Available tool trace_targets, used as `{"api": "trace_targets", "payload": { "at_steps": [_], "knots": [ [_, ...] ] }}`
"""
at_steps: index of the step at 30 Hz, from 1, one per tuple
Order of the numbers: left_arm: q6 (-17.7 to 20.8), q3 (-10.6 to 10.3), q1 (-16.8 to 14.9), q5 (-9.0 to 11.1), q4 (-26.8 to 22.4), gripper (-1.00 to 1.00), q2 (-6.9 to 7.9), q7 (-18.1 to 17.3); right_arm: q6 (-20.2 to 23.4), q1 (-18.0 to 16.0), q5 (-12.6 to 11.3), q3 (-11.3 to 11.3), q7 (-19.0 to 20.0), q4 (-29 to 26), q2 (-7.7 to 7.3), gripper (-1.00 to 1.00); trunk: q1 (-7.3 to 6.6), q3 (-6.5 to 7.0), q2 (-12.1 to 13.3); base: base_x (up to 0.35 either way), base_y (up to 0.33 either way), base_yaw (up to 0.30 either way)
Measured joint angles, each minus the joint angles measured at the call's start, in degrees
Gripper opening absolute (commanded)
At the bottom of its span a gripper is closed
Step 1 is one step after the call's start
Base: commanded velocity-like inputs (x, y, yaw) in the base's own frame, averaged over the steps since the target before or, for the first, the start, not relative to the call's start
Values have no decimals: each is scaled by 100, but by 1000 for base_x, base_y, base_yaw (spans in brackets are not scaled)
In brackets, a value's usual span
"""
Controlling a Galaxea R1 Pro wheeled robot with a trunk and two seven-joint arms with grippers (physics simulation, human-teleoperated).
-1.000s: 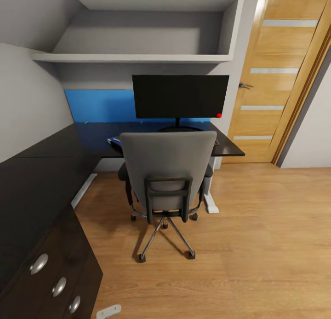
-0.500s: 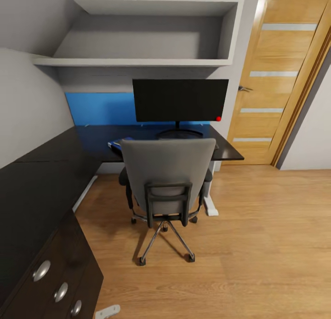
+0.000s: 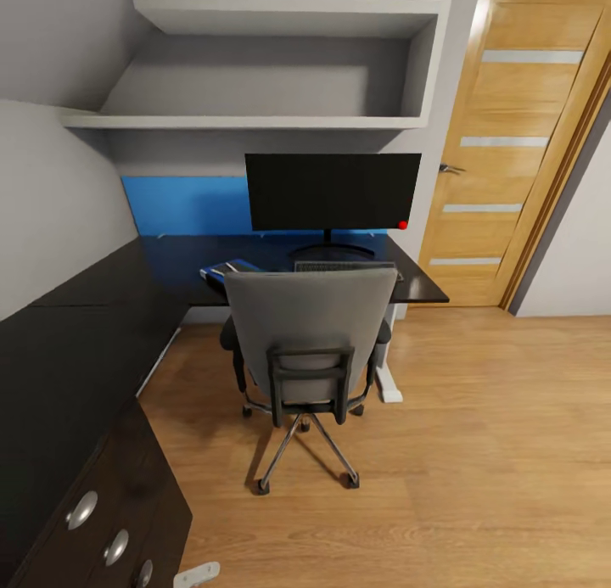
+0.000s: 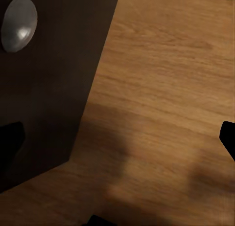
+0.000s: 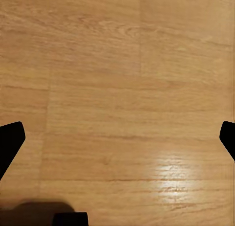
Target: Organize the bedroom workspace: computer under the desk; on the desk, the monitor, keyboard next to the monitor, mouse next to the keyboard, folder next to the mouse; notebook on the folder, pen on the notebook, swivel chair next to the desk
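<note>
Even bright light; soft shadow under swivel chair (image 3: 310, 333); glare patch on floor (image 5: 176, 172); wrist views sl. blurry.

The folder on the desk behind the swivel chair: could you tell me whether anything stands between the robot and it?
Yes. In the head view the swivel chair stands directly before the desk, its grey back hiding part of the blue folder and the keyboard below the monitor. Both grippers hang over the wooden floor.

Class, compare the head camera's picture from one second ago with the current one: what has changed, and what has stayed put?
Only the camera moved: the whole scene has slid down the picture, uncovering the keyboard and more of the blue folder behind the swivel chair. The chair, the monitor and the desk have not moved among themselves. Nothing was grasped or released.
</note>
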Motion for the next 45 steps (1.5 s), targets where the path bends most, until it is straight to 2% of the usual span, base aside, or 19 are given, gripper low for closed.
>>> {"api": "trace_targets", "payload": {
  "at_steps": [17, 19, 21, 22, 23, 24, 25, 26, 27, 28, 31, 45],
  "knots": [
    [108, 8, 2, -1, 5, 100, 37, -5, 0, 0, 1, 0, 0, 0, -1, 100, -373, 305, 682, 0, 0, 0],
    [195, 18, 269, -4, 8, 100, 154, -15, 0, 0, 0, 0, -1, 0, 0, 100, -417, 340, 762, 0, 0, 0],
    [-132, 25, 794, -7, 6, 100, 243, -26, 0, 0, 0, 0, -1, 0, 1, 100, -461, 376, 842, 0, 0, 0],
    [-269, 4, 875, -13, 4, 100, 268, -29, 0, 0, -1, 0, -1, 0, 1, 100, -483, 395, 882, 0, 0, 0],
    [-1282, -30, 1238, -12, -12, 100, 428, -183, 0, 0, -1, 0, 0, 0, 1, 100, -505, 414, 923, 0, 0, 0],
    [-1490, 19, 1669, 12, 4, 100, 468, -249, 0, 0, -1, 1, 0, 0, 1, 100, -527, 430, 963, 0, 0, 0],
    [-2027, 9, 1840, 23, 8, 100, 542, -453, 0, 0, 0, 0, 0, 0, 0, 100, -549, 448, 1003, 0, 0, 0],
    [-2237, -4, 1914, 18, 7, 100, 570, -525, 0, 0, -1, 0, 0, 0, 0, 100, -571, 466, 1043, 0, 0, 0],
    [-3876, -28, 2293, -8, 4, 100, 678, -814, 0, 0, -1, 0, -1, 0, 0, 100, -593, 486, 1083, 0, 0, 0],
    [-4229, 23, 2501, 43, 15, 100, 691, -852, 1, 0, 0, 0, -1, 0, 0, 100, -615, 501, 1123, 0, 0, 0],
    [-4667, -8, 2597, 31, 15, 100, 701, -899, 1, -1, 1, 0, -2, 0, 0, 100, -681, 555, 1243, 0, 0, 0],
    [-4670, -10, 2658, 28, 13, 100, 699, -918, 1, 0, 0, 0, 0, 0, 0, 100, -989, 807, 1805, 0, 0, 0]
  ]
}}
